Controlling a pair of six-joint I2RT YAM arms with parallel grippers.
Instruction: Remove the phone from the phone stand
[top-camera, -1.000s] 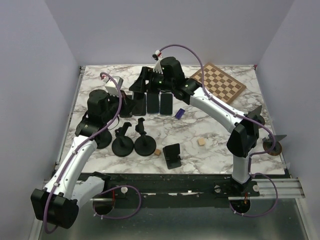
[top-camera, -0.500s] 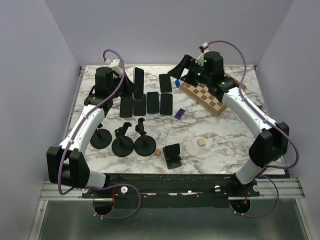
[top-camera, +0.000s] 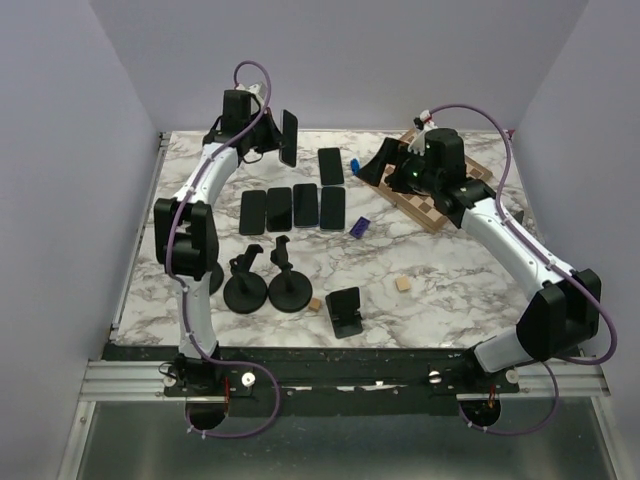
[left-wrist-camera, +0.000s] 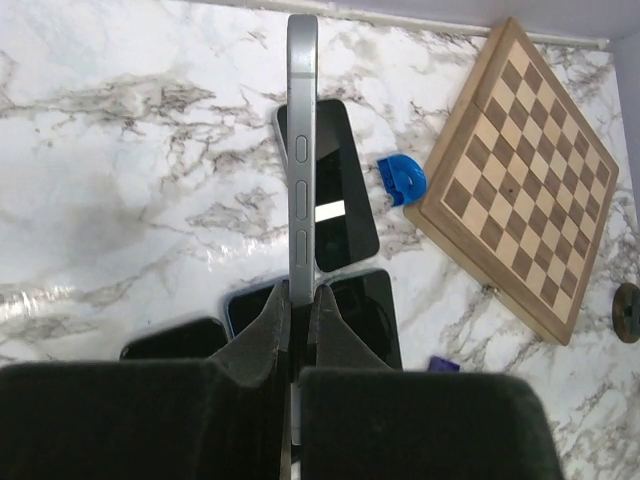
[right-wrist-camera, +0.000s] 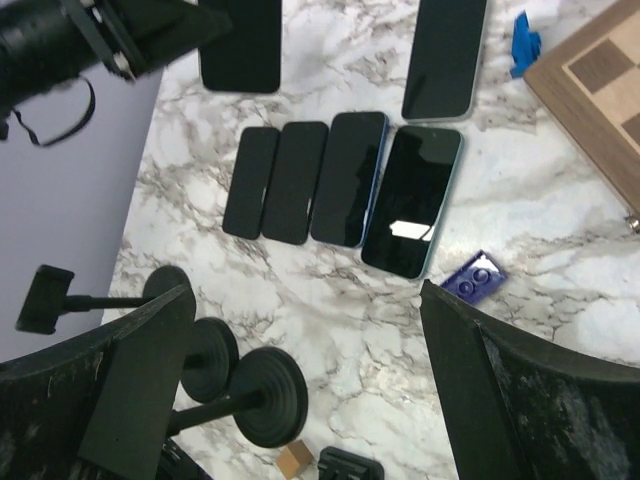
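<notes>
The left fingers (left-wrist-camera: 262, 345) are pinched shut on the middle of a slim silver-edged black smartphone (left-wrist-camera: 302, 150). They hold it edge-on to the wrist camera, in the air above the far side of the white marble surface (left-wrist-camera: 120, 200). The black round-based phone stands (top-camera: 268, 288) are well apart from those fingers, toward the near edge, and each is bare. The right fingers (right-wrist-camera: 140, 370) are spread wide and hold nothing, hanging just beside a wooden chessboard (top-camera: 445, 190). Below and between them, a row of four dark phones (right-wrist-camera: 340, 185) lies flat, side by side. A small blue-purple block (right-wrist-camera: 476, 277) sits near the right-hand finger.
</notes>
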